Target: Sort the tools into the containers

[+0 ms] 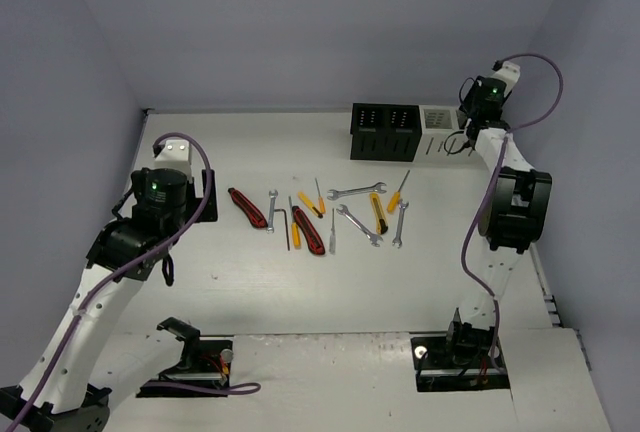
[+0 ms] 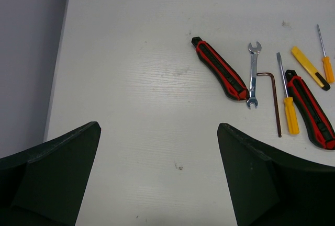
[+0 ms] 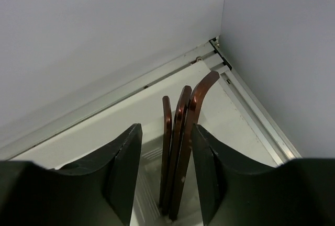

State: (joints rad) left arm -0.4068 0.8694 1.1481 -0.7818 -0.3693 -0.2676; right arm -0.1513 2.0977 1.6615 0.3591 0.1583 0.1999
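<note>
Several tools lie in a row mid-table: a red-black utility knife (image 1: 247,208) (image 2: 220,69), a silver wrench (image 1: 271,209) (image 2: 253,75), a dark hex key (image 1: 285,222) (image 2: 274,100), an orange-handled screwdriver (image 2: 287,105), a second red-black knife (image 1: 308,230), a yellow knife (image 1: 378,213) and more wrenches (image 1: 357,190). The black container (image 1: 380,132) and the white container (image 1: 438,130) stand at the back. My right gripper (image 1: 462,142) (image 3: 166,127) hangs over the white container (image 3: 149,184), jaws parted around three hex keys (image 3: 180,147) standing in it. My left gripper (image 1: 200,197) (image 2: 158,126) is open over bare table, left of the tools.
Grey walls close the table at the back and both sides. The right gripper works in the back right corner, close to the wall and the table's metal edge strip (image 3: 251,116). The left table edge (image 2: 57,69) lies near the left gripper.
</note>
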